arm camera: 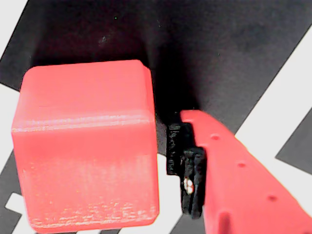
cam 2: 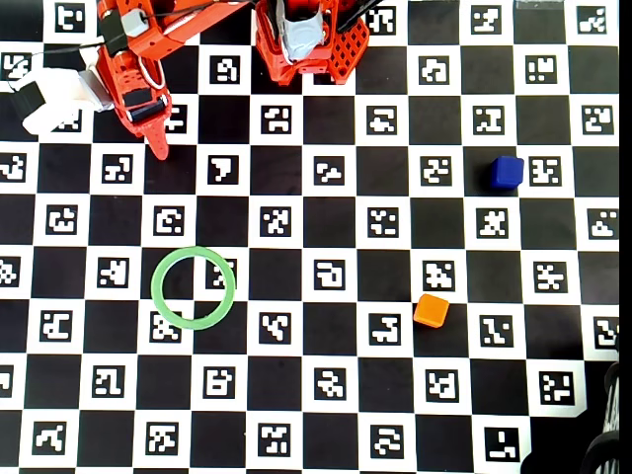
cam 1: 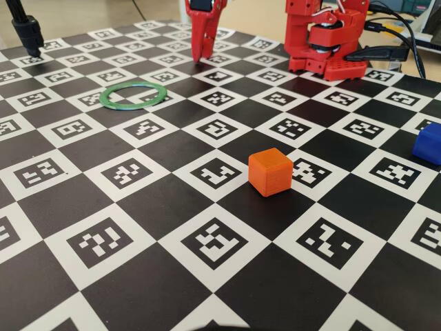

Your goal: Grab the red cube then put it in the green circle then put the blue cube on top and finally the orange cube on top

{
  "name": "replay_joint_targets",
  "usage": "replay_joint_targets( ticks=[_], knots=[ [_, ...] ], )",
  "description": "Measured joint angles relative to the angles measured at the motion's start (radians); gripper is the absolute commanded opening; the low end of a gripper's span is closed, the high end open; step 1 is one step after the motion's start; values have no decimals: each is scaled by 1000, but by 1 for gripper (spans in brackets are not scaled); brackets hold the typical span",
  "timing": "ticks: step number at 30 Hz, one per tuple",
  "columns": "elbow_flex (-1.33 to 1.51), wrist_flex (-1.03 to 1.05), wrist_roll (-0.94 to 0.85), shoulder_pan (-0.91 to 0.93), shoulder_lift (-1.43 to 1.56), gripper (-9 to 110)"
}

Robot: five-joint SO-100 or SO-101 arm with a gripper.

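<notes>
The red cube [arm camera: 85,146] fills the left of the wrist view and rests on the checkerboard. One red finger [arm camera: 234,170] with a black pad stands just right of it, with a thin dark gap between; the other finger is out of frame. My gripper [cam 1: 202,54] hangs low at the far side of the board, and in the overhead view [cam 2: 156,138] it is at the top left, hiding the red cube. The green circle [cam 1: 133,95] lies empty in front of it, as the overhead view [cam 2: 194,287] also shows. The orange cube [cam 1: 270,172] and the blue cube [cam 1: 428,143] sit apart on the board.
The red arm base [cam 1: 324,41] with cables stands at the far right of the board. A black stand leg [cam 1: 27,31] is at the far left corner. In the overhead view the blue cube [cam 2: 507,171] lies right of the base and the orange cube [cam 2: 431,310] nearer the middle.
</notes>
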Motion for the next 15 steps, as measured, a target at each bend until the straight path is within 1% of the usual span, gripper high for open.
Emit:
replay_joint_targets(
  ticks=[2,4,15],
  knots=[
    [-11,0,0,-8,0,10],
    [-15,0,0,-8,0,4],
    [-78,92,25,-8,0,-2]
  ],
)
